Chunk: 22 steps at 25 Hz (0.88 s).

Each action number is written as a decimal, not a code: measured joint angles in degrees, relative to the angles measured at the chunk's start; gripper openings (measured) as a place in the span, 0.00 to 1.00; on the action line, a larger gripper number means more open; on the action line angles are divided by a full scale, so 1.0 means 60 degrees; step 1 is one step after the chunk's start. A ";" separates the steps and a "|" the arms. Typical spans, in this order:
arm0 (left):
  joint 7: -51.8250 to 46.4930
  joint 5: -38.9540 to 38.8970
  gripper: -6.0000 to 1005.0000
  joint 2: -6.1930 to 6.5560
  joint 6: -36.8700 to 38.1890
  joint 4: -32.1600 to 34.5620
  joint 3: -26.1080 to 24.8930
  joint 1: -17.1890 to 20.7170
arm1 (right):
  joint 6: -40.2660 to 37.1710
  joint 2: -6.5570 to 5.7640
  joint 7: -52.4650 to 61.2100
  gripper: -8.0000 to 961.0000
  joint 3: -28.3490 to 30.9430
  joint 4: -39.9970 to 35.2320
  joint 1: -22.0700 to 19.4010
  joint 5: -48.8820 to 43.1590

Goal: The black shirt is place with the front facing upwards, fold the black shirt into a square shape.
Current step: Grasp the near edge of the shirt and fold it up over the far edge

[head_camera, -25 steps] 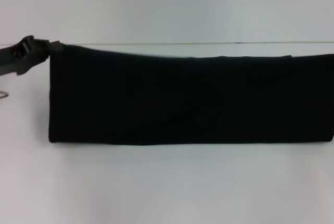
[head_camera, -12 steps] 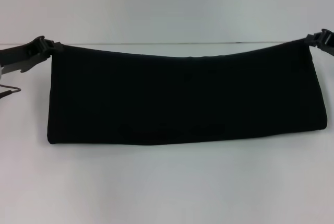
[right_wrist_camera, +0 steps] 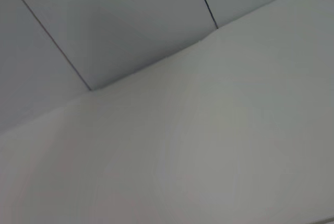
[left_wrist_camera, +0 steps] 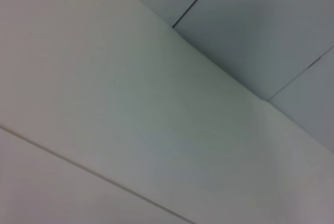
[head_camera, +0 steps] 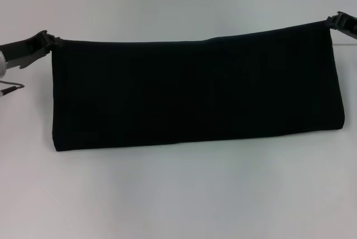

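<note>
The black shirt [head_camera: 195, 91] hangs as a long, wide band stretched between the two hands, its top edge pulled nearly straight from one upper corner to the other. The left hand [head_camera: 51, 40] sits at the shirt's upper corner on the robot's left side, closed on the cloth there, with its dark arm reaching away from the shirt toward the edge of the head view. The right hand [head_camera: 330, 23] is pinched onto the opposite upper corner, a little higher than the left hand, so the top edge rises gently toward it. From each hand the shirt drops straight down as a short side edge, and the lower edge runs between them, also slanting up slightly toward the right hand. The surface facing the head camera is plain black; no lettering or label can be made out on it. Below the shirt, nearer the robot than both hands, lies the pale tabletop [head_camera: 178, 194]; whether the lower edge touches it cannot be told. A thin dark cable [head_camera: 14, 88] shows under the left arm, apart from the shirt. The left wrist view and the right wrist view show only pale flat panels [left_wrist_camera: 130, 104] with thin dark seams [right_wrist_camera: 206, 2], and neither shows the shirt or any fingers.
</note>
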 joint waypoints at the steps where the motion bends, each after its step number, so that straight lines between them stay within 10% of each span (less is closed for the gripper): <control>1: -0.0001 0.0022 0.13 0.0009 -0.0129 -0.0060 0.0077 -0.0044 | 0.0226 0.0023 0.0011 0.03 -0.0237 0.0038 0.0019 -0.0004; 17: 0.0045 0.0052 0.16 -0.0032 -0.1148 -0.0164 0.0889 -0.0299 | 0.1449 -0.0043 0.0047 0.04 -0.0954 0.0690 0.0484 -0.0021; 22: -0.0342 0.0089 0.17 0.0287 -0.1354 -0.0703 0.1385 -0.0449 | 0.1222 -0.0476 0.0274 0.06 -0.1191 0.1073 0.0505 -0.0285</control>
